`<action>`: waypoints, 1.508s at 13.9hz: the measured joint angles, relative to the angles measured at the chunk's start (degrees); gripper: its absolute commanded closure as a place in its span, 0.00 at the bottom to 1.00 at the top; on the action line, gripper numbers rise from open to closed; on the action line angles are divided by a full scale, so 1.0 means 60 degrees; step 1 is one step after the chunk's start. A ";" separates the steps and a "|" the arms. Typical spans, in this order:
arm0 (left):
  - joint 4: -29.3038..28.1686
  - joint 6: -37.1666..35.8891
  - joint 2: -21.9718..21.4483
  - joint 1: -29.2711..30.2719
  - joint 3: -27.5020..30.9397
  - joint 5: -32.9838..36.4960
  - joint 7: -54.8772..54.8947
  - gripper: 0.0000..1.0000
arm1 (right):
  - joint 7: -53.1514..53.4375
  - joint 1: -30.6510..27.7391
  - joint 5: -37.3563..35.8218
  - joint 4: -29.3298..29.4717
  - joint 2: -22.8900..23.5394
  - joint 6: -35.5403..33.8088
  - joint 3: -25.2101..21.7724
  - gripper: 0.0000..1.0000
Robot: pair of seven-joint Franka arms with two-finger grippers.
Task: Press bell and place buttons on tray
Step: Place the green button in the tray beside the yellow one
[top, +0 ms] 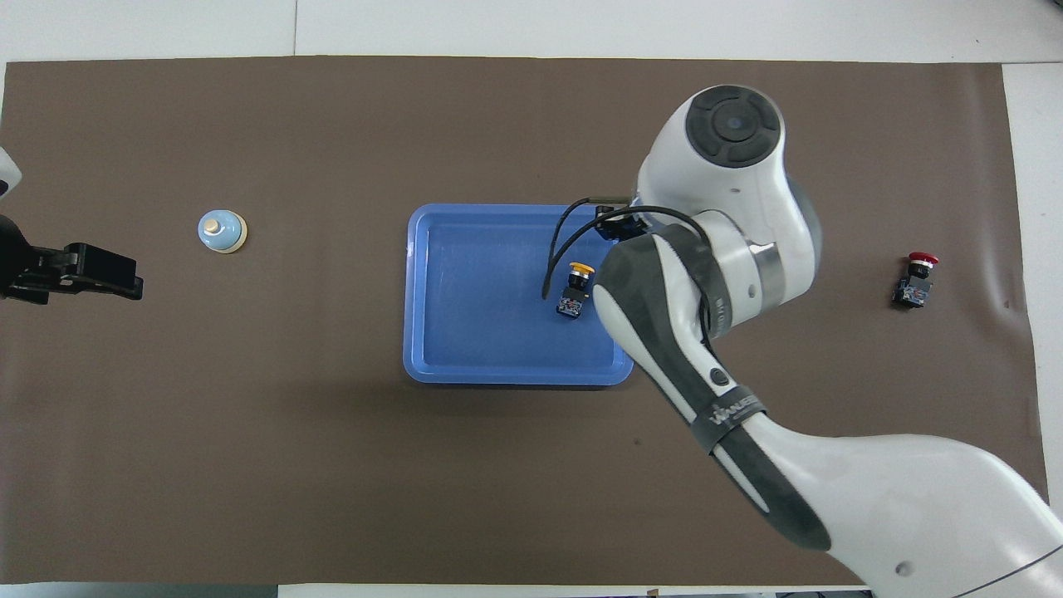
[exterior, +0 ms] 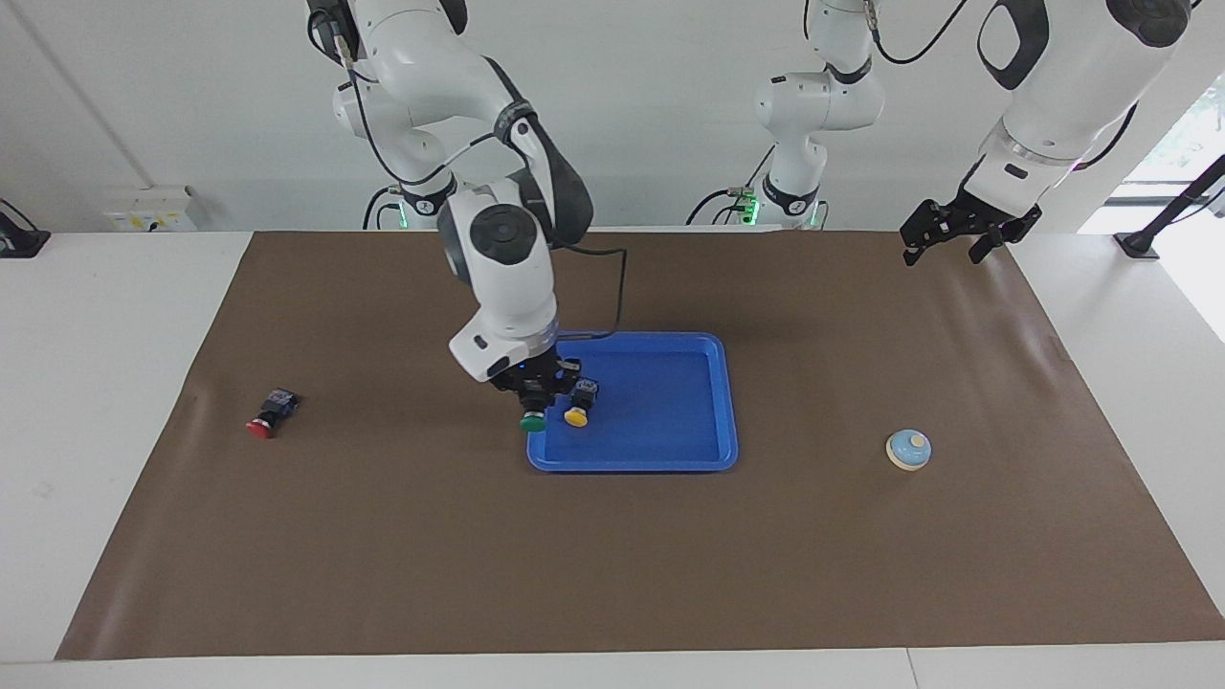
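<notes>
Blue tray (exterior: 727,402), yellow button (exterior: 576,417), green button (exterior: 532,422), red button (exterior: 258,430), brown mat (exterior: 612,555).

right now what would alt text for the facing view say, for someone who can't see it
The right end effector holds the green button over the edge of the blue tray, beside the yellow button lying in it. The red button lies on the brown mat toward the right arm's end, the bell toward the left arm's, where the left end effector waits open.
</notes>
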 measured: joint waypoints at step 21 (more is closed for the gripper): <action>0.0000 0.0000 0.0000 0.0000 0.0000 0.0000 0.0000 0.00 | 0.2782 0.1613 0.0044 -0.0889 0.0636 0.1509 -0.0095 0.00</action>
